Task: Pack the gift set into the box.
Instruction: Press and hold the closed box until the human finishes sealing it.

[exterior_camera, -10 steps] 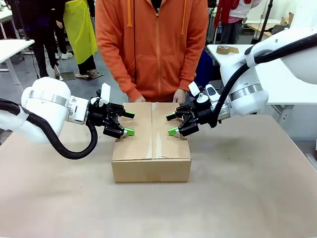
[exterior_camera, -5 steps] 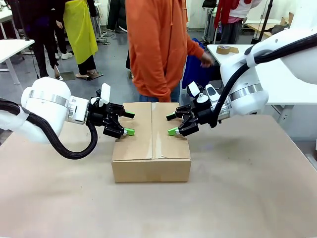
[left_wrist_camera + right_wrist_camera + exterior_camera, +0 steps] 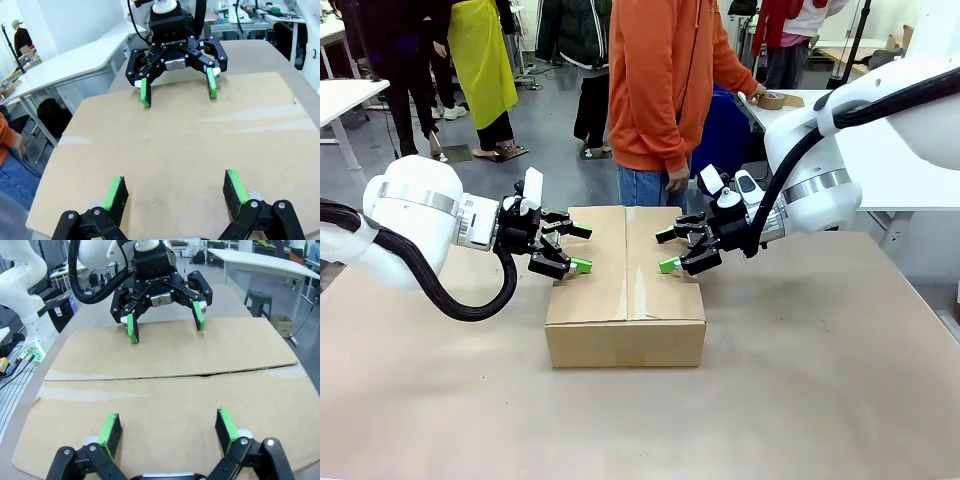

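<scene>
At the middle of the desk (image 3: 820, 400) you see the box (image 3: 625, 290) with its flaps folded shut. Your left gripper (image 3: 578, 248) hovers over the box's left edge, fingers spread wide and grasping nothing. Your right gripper (image 3: 667, 250) faces it above the right flap, fingers likewise released. Beyond the desk's far edge, a person (image 3: 665, 90) in an orange hoodie stands turned aside.

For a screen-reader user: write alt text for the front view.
A closed brown cardboard box sits mid-table with its top flaps folded flat. The open left gripper and the open right gripper hover over its top from opposite sides. At the far edge, a person in an orange hoodie stands turned sideways, one hand hanging down.
</scene>
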`<action>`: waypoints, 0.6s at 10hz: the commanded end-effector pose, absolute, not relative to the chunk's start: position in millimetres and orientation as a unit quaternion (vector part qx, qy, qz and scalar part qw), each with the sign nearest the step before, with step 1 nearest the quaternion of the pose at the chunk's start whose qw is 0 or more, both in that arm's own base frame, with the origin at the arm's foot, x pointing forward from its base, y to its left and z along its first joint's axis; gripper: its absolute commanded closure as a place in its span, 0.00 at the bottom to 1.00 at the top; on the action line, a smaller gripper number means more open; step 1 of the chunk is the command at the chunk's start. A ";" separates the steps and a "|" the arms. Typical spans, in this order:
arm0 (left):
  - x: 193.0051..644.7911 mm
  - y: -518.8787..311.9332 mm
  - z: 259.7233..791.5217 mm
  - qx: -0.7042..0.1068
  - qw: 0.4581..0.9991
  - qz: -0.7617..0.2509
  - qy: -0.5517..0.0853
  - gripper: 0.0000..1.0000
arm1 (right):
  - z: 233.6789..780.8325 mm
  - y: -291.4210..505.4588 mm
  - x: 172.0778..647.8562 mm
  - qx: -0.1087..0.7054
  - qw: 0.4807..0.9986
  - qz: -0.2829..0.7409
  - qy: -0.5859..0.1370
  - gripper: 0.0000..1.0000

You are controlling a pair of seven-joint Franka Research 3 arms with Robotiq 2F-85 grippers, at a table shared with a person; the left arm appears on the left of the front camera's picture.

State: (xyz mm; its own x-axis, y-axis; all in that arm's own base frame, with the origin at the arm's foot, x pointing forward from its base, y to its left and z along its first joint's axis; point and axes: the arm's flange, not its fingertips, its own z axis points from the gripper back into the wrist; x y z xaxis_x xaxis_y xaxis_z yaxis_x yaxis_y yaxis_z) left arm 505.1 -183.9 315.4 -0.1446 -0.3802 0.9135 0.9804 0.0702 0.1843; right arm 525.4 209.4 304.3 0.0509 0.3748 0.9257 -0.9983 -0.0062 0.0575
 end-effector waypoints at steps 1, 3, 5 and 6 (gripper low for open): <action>503.8 -182.4 312.4 -0.323 0.564 -0.602 -0.465 0.00 | 300.9 208.9 524.9 0.412 0.593 0.579 -0.378 0.00; 503.8 -182.4 312.4 -0.323 0.564 -0.602 -0.465 0.00 | 300.9 208.9 524.9 0.412 0.593 0.579 -0.378 0.00; 503.8 -182.4 312.4 -0.323 0.564 -0.602 -0.465 0.00 | 300.9 208.9 524.9 0.412 0.593 0.579 -0.378 0.00; 503.8 -182.4 312.4 -0.323 0.564 -0.602 -0.465 0.00 | 300.9 208.9 524.9 0.412 0.593 0.579 -0.378 0.00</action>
